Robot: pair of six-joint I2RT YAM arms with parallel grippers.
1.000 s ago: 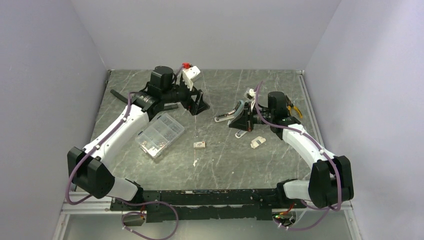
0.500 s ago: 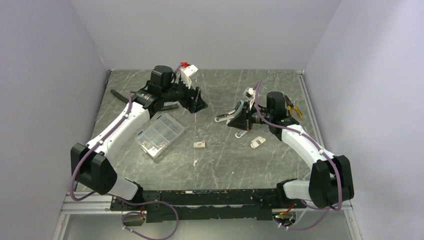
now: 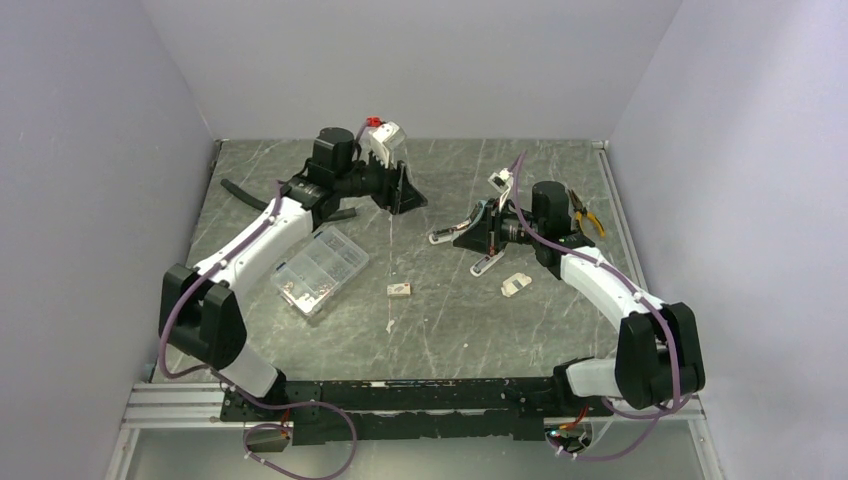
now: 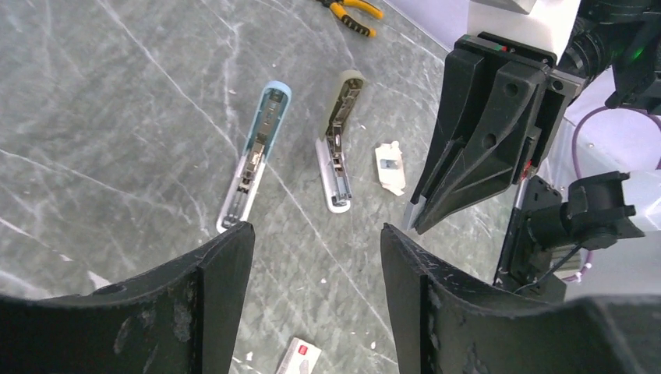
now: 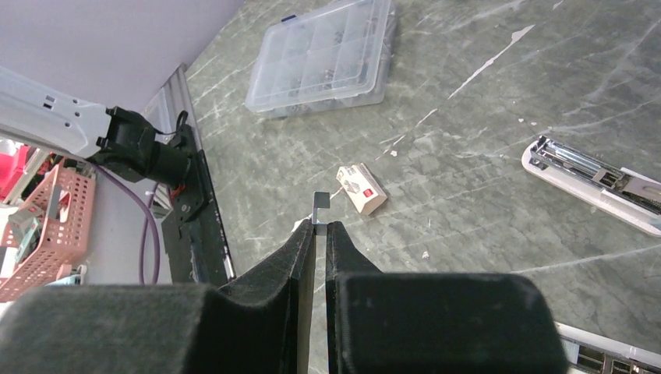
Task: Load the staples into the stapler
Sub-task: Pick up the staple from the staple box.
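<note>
- The right gripper (image 5: 319,227) is pinched narrow on a small metal strip (image 5: 320,207), probably a row of staples, held above the table.
- The staple box (image 5: 361,188) lies flat on the table, apart from the 2 opened staplers: the blue stapler (image 4: 251,160) and the beige stapler (image 4: 337,152).
- The left gripper (image 4: 316,234) hangs moderately wide and empty above both.
- The step in hand looks like carrying the strip to a stapler.
- The next move calls for lining the strip up with an open channel and lowering it in.
</note>
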